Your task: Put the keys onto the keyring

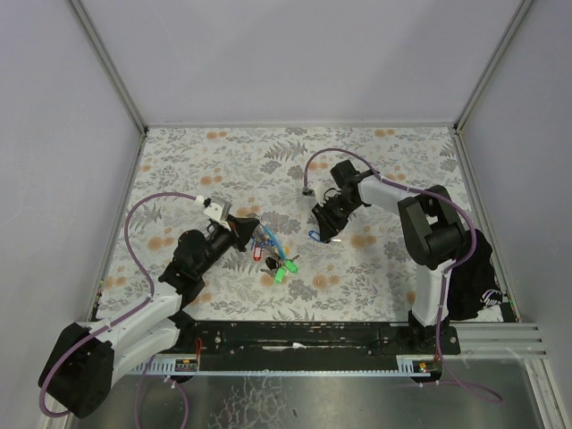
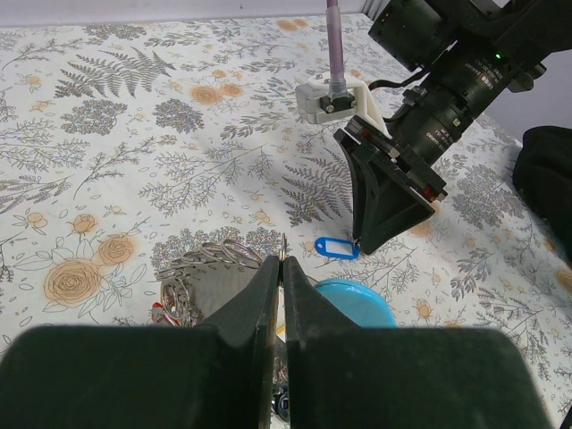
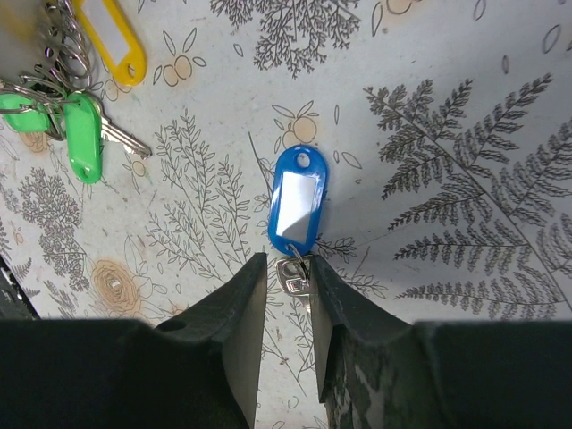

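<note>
The right gripper (image 3: 288, 259) is straddling a small silver key (image 3: 293, 275) with its black jaws partly apart (whether they are actually pinching it, I cannot tell). The key's glossy blue oval plastic tag (image 3: 298, 198) with its white insert is lying on the fern-printed tablecloth (image 3: 465, 134), its long axis pointing straight away from the fingers. The left gripper (image 2: 282, 261) is pressing its jaws together on the thin silvery metal keyring (image 2: 213, 256), beside the green-capped keys (image 3: 85, 147).

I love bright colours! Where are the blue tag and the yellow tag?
blue tag (image 3: 295, 198): right wrist view, on its white label window.
yellow tag (image 3: 109, 27): right wrist view, on its white label window.
</note>
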